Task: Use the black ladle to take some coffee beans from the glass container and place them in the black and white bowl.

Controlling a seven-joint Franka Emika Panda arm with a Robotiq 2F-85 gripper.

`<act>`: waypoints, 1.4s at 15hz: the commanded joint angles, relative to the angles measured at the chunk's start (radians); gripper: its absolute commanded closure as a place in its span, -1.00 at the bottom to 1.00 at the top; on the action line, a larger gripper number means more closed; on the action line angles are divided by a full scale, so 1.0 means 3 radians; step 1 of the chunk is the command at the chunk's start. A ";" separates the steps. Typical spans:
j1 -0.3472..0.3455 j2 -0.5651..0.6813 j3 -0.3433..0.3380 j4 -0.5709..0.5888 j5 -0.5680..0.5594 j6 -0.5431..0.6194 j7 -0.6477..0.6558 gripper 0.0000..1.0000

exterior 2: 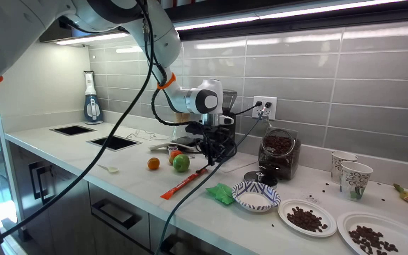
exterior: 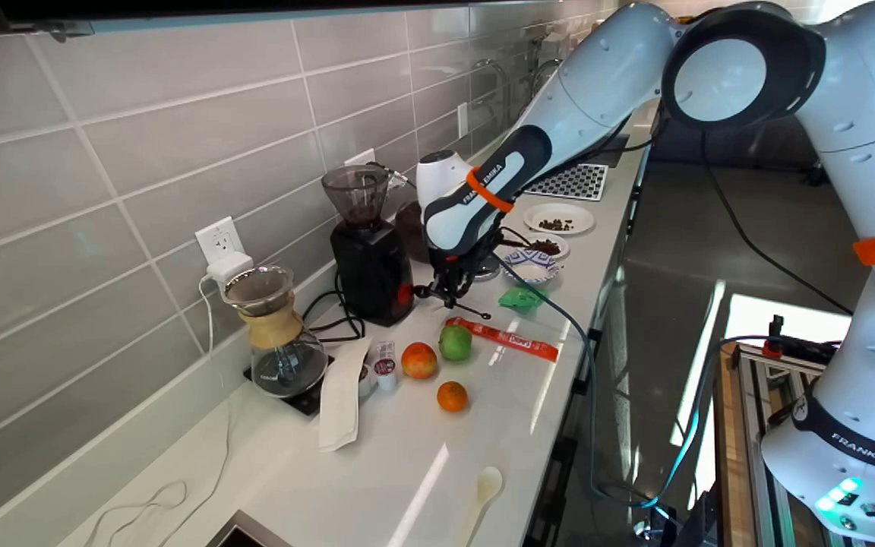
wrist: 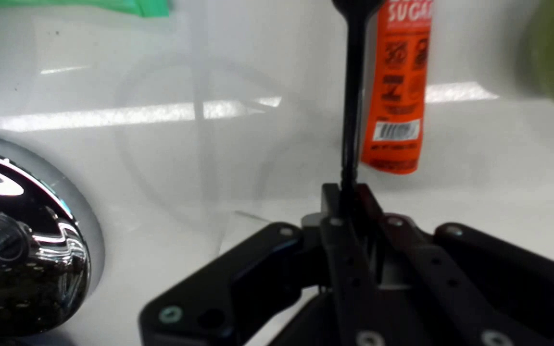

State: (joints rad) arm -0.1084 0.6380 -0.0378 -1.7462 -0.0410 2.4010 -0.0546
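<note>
My gripper (wrist: 347, 199) is shut on the handle of the black ladle (wrist: 353, 86), which points away from the fingers. The ladle's small scoop (exterior: 485, 314) sits low over the counter near the red sugar stick. In an exterior view the glass container (exterior 2: 289, 164) leans against the wall, mouth uncovered and facing forward, with dark coffee beans (exterior 2: 277, 143) inside. My arm hides much of it in an exterior view. The black and white bowl (exterior 2: 256, 199), with a dark bluish zigzag pattern, stands in front of the container. No beans show in it.
A shiny lid (wrist: 31, 269) lies between gripper and container. Close by are the sugar stick (exterior: 510, 340), a green packet (exterior 2: 221, 193), a green apple (exterior: 455, 343) and the black grinder (exterior: 371, 273). Two white plates hold beans, the smaller plate (exterior 2: 283, 213) beside the bowl. A cable crosses the counter.
</note>
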 commanded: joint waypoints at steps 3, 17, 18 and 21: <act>-0.0009 -0.0464 0.0021 -0.0199 0.0137 -0.0947 -0.0038 0.96; -0.0031 -0.1311 -0.0201 -0.0506 -0.0134 -0.2147 0.0020 0.96; -0.0040 -0.1406 -0.0231 -0.0572 -0.0171 -0.2112 0.0047 0.96; -0.0076 -0.1719 -0.0326 -0.0787 -0.0236 -0.2003 0.0146 0.96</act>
State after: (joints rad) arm -0.1211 0.2362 -0.1169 -1.8780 -0.0856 1.7505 -0.0550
